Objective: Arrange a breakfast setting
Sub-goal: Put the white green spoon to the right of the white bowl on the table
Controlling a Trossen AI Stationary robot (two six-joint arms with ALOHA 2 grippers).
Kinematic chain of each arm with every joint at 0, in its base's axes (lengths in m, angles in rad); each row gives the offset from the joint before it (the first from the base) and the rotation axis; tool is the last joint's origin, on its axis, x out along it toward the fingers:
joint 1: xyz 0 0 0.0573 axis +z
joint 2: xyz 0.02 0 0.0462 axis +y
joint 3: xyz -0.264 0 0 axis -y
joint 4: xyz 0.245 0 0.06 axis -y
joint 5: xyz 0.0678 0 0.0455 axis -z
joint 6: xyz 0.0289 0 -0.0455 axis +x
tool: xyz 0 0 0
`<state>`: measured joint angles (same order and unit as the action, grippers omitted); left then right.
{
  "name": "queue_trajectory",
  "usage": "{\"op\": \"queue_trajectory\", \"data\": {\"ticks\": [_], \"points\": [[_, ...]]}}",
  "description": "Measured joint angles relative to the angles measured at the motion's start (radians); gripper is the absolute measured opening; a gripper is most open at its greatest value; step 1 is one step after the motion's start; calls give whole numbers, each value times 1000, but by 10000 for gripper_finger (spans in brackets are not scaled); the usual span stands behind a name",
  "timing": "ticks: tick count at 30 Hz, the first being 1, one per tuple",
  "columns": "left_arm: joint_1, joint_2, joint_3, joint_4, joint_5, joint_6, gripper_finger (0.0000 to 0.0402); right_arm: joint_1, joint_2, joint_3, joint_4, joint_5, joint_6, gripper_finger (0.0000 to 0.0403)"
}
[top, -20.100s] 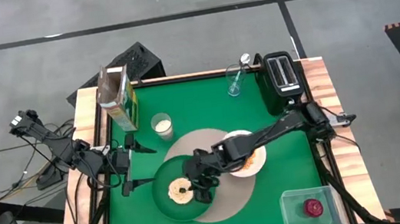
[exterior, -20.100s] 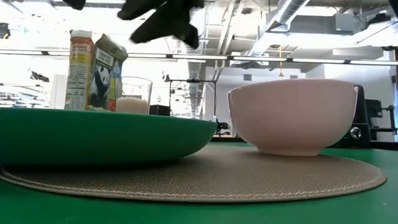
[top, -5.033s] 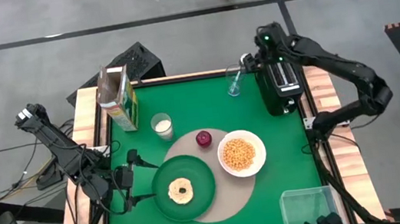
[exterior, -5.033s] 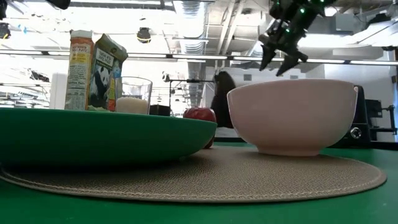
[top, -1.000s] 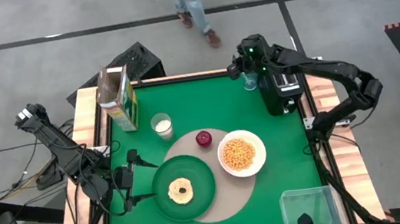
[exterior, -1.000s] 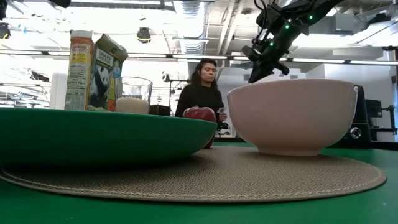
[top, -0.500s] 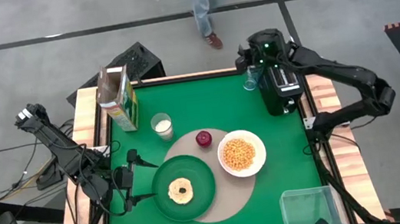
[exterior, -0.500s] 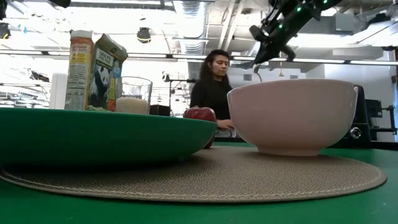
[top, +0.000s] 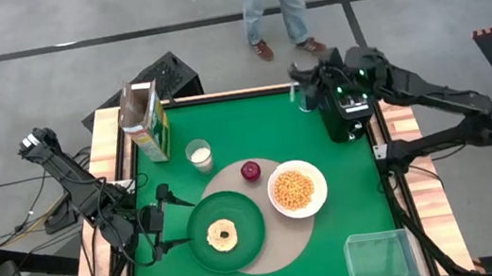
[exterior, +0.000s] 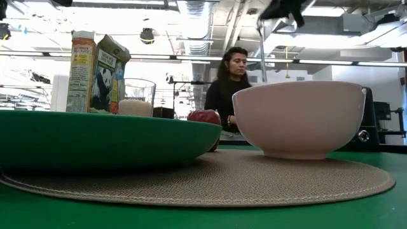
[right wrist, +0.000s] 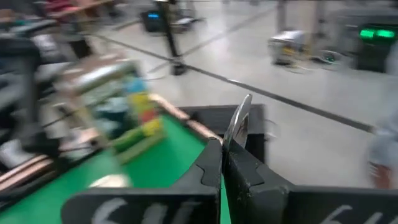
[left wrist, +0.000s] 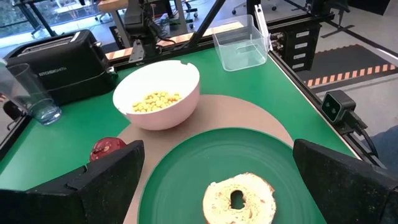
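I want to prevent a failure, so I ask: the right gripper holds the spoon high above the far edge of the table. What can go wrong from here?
1. The right gripper pinches the metal spoon by one thin end only, so it may twist or slip in transit.
2. The white bowl is full of cereal; a hard placement could scatter it.
3. The empty glass stands near the toaster, under that arm; a low swing might tip it.

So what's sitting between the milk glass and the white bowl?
The red apple. From above, it sits on the beige placemat, between the milk glass and the white bowl of cereal.
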<state>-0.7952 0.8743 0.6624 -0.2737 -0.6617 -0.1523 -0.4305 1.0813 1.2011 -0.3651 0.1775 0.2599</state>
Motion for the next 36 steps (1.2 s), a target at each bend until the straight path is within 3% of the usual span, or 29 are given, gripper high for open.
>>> {"op": "queue_trajectory", "data": {"ticks": [14,22,29,36], "points": [[0,0,0,2,5,-39,399,478,-14,55,17,11,36,21],[0,0,0,17,83,-103,399,728,-13,57,25,44,101,21],[-7,12,0,97,135,-113,399,915,62,57,85,111,136,21],[-15,62,1,239,106,-141,399,1016,188,57,214,111,131,21]]}}
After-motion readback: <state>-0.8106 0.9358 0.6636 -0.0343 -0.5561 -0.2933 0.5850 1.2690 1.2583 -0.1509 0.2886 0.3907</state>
